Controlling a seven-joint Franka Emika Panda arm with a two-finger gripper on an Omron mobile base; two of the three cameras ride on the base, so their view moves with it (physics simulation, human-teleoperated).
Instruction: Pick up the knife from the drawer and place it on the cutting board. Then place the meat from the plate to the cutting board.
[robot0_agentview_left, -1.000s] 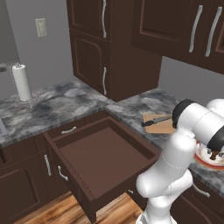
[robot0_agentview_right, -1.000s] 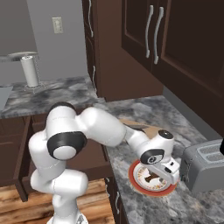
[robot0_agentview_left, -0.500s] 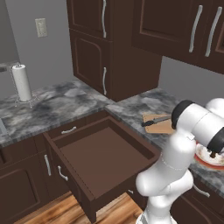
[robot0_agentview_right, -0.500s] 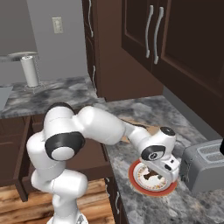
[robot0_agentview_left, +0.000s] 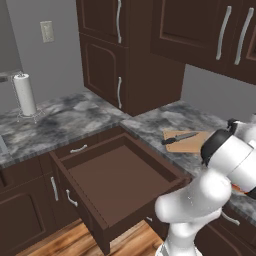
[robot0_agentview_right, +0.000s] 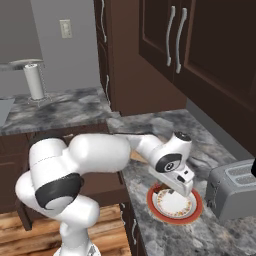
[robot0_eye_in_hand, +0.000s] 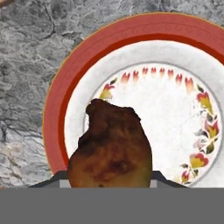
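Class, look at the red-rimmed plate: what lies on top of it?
The meat shows over the plate, between the gripper fingers. Its underside is hidden, so contact with the plate cannot be told.

The toaster stands just beside the plate on the surface — blocking that side. Bare stone lies between the plate and the cutting board, where the knife takes one strip — the rest is free.

Your two base views look forward and down from behind the arm, sharing the grey marbled counter; your hand view looks closely down on the round red-rimmed white plate.
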